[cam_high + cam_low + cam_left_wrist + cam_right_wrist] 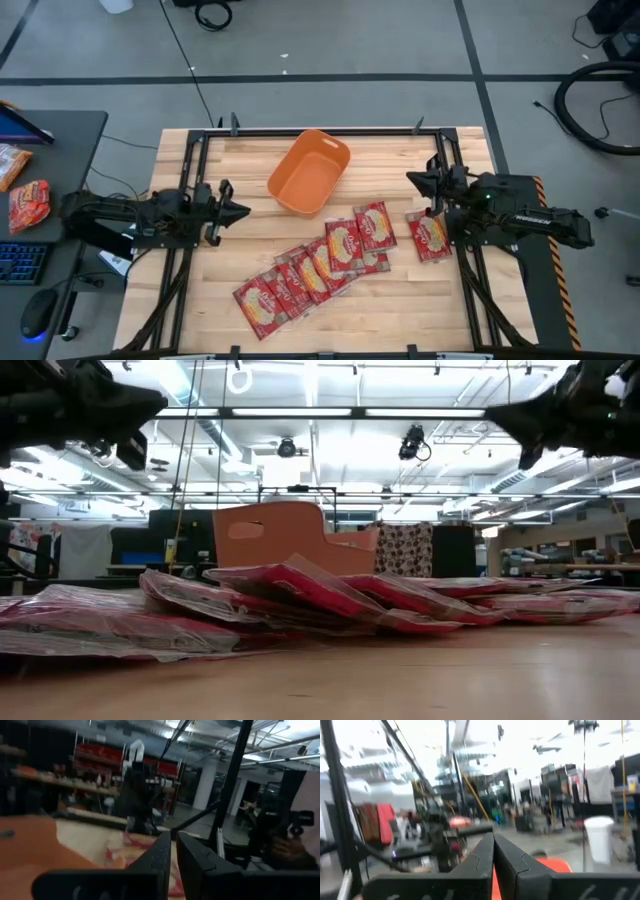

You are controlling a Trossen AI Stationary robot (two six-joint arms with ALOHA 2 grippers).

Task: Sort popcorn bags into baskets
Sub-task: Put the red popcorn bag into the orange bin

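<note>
Several red popcorn bags (318, 265) with cream-yellow centres lie overlapping in a slanting row on the wooden table; in the low view the popcorn bags (300, 595) form a flat heap. One more bag (428, 236) lies apart at the right. The orange basket (308, 172) stands at the far middle, turned askew. My left gripper (243, 210) hovers shut at the table's left side, holding nothing. My right gripper (412, 178) hovers shut at the right side, also holding nothing.
A black metal frame (300, 132) runs along the table's far edge and down both sides. Bare wood (420, 310) lies along the near edge and right of the row. A side desk (40, 190) at the left carries packets, a keyboard and a mouse.
</note>
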